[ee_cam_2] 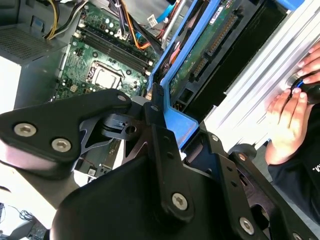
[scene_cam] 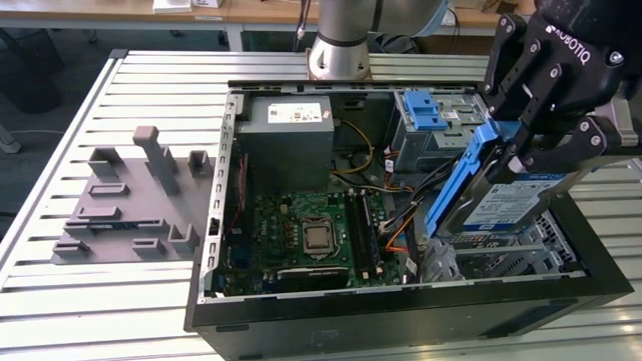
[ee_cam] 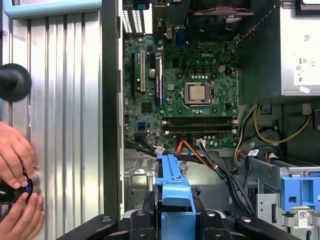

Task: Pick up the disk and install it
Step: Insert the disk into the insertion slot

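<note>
One disk (scene_cam: pixel 512 201) — clamped between the fingers (scene_cam: pixel 549 147) — hangs tilted over the open case (scene_cam: pixel 401 310) holding a motherboard (scene_cam: pixel 301 229).

The gripper (ee_cam: pixel 176 220) clamps the disk (ee_cam: pixel 174 192) by its blue rail, edge-on over the open case (ee_cam: pixel 112 100) — green motherboard (ee_cam: pixel 175 85) beyond, grey power-supply box (ee_cam: pixel 295 50) beside it. Outside the case wall, a person's hands (ee_cam: pixel 15 152) rest on the slatted table (ee_cam: pixel 65 125), closed round a small black knob (ee_cam: pixel 12 190).
</note>
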You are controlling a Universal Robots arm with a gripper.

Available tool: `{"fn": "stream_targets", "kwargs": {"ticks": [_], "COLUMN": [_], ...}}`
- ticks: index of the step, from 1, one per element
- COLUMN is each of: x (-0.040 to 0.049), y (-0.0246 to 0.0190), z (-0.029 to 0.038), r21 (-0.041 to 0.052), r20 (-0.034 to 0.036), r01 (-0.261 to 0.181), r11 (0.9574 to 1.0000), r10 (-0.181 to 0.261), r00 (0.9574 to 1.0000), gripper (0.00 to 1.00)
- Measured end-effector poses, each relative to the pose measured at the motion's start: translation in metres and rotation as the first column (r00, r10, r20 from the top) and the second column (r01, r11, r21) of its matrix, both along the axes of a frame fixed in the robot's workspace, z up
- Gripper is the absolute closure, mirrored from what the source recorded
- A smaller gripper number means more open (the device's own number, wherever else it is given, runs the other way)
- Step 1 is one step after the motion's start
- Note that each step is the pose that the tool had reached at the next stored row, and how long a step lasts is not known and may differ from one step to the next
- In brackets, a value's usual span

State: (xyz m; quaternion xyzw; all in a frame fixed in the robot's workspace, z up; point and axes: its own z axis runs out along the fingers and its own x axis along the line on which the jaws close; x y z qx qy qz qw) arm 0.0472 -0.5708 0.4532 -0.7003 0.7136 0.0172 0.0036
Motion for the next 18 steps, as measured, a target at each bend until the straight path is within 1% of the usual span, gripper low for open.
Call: {"fn": "stream_targets", "kwargs": {"ticks": [12, 15, 18], "x": [0.0191, 0.0219, 0.0226], "y": [0.0000, 0.0000, -0.0001], "z": [-0.0058, -0.0070, -0.0079], "r21": [-0.0002, -0.0002, -0.0003], "r20": [0.0000, 0.0001, -0.0001], "r01": [-0.009, -0.018, -0.019], "r11": [1.0000, 0.9998, 0.9998], "r10": [0.009, 0.018, 0.019], "r00": [1.0000, 0.9998, 0.9998], "gripper": [0.64, 0.64, 0.64]}}
